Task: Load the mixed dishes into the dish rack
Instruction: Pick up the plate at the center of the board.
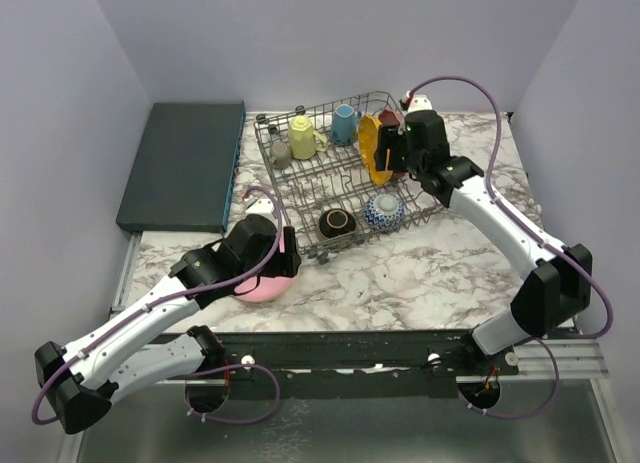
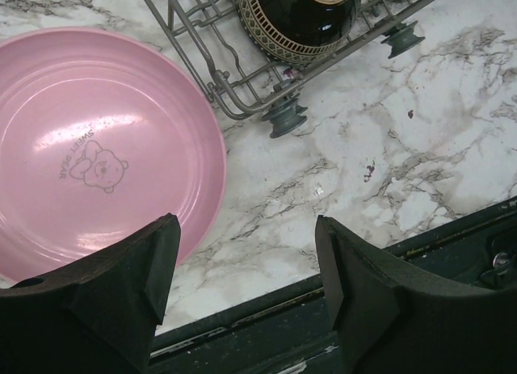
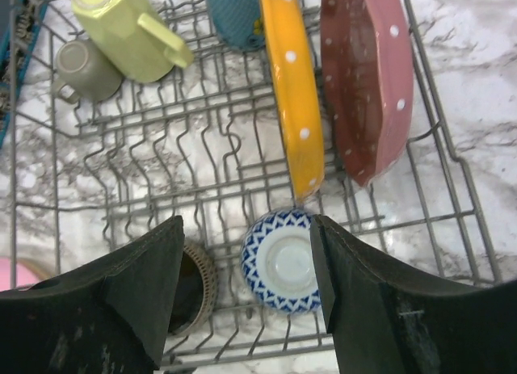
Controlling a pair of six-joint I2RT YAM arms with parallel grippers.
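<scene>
The left gripper hangs wide open and empty over the pink plate on the marble table, near-left of the dish rack; the right gripper, open and empty, hovers above the racked orange dotted plate

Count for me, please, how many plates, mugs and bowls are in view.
Plates: 3, pink plate, orange dotted plate, dark red plate
Mugs: 3, yellow mug, blue mug, grey-green mug
Bowls: 2, brown bowl, blue-white bowl
Total: 8

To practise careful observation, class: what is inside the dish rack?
A yellow mug, grey-green mug, blue mug, upright orange dotted plate beside a dark red plate, blue-white bowl and brown bowl. The right gripper hides part of the brown bowl.
</scene>
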